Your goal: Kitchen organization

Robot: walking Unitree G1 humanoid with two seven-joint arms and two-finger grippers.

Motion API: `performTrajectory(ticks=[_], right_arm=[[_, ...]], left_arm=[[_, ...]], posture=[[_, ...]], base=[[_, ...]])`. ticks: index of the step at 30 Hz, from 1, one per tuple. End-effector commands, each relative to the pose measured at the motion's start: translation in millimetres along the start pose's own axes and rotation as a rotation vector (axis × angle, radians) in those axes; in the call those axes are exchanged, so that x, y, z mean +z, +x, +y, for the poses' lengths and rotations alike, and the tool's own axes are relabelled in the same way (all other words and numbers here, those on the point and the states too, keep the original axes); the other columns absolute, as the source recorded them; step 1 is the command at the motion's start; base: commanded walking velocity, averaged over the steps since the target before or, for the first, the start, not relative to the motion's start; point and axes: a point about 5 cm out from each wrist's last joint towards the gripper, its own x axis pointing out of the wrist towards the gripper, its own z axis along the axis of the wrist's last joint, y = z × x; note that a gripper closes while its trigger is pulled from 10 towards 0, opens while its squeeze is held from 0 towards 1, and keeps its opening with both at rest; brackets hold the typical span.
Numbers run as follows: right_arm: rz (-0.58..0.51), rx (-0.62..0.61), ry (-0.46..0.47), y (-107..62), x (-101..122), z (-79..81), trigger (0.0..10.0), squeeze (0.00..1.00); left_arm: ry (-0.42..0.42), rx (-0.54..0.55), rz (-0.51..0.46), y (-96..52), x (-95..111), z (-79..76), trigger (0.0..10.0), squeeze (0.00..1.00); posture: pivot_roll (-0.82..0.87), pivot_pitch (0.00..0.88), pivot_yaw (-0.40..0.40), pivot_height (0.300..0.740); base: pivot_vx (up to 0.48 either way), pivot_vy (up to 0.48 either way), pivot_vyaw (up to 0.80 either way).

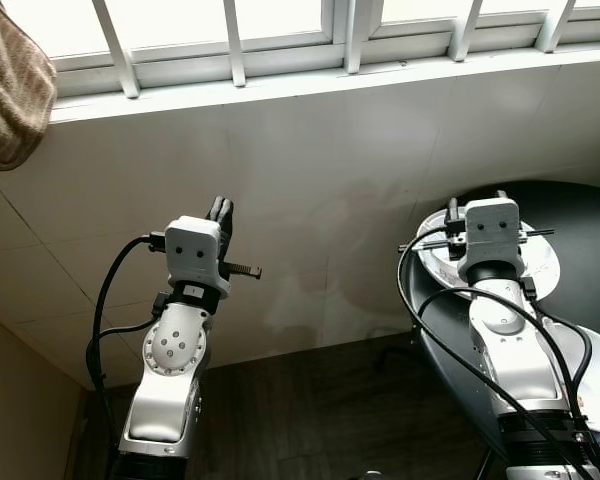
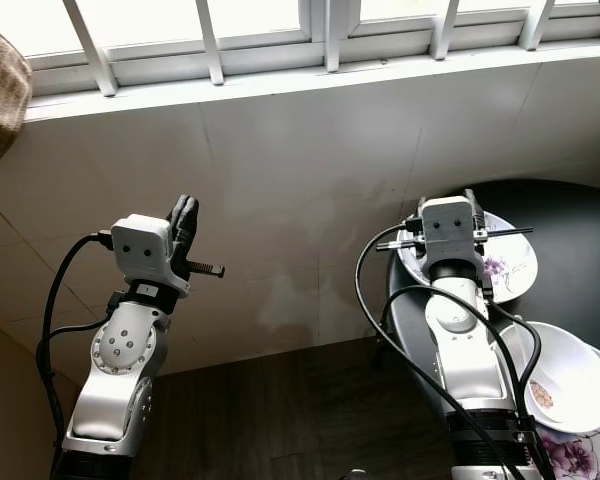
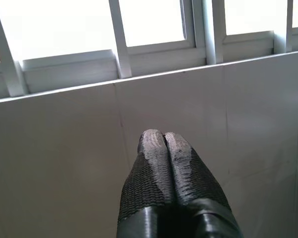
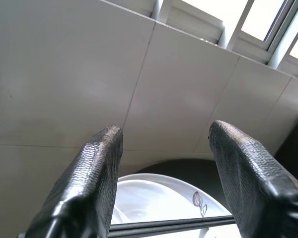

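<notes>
My right hand [image 4: 161,173] hangs spread over the floral plate [image 2: 508,268] on the black table [image 2: 580,225]; left hand [image 3: 164,144] pressed together, idle. Next I'd lower and grip.

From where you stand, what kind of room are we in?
Probably a kitchen or dining corner of a home: a round black table carries a flowered plate and a white bowl, against a tiled wall under a barred window. The open right gripper hovers over the plate.
</notes>
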Motion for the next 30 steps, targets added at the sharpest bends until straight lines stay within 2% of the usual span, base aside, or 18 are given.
performTrajectory(ticks=[1,15,30], right_arm=[[0.009,-0.005,-0.005,0.4,0.1,1.8,10.0,0.00],[0.011,-0.008,-0.007,0.7,0.0,2.7,10.0,0.00],[-0.001,-0.012,-0.011,1.2,1.3,3.4,10.0,0.00]], left_arm=[[-0.006,0.010,0.009,-0.9,-1.0,2.3,10.0,0.00],[-0.019,0.001,0.001,-1.8,0.2,-0.6,10.0,0.00],[-0.022,-0.001,0.004,-1.5,0.2,-0.8,10.0,0.00]], posture=[[-0.02,0.027,0.019,0.740],[-0.01,0.030,0.017,0.740],[-0.01,0.030,0.016,0.740]], base=[[0.000,0.337,0.00],[0.000,0.000,0.00],[-0.292,0.000,0.00]])
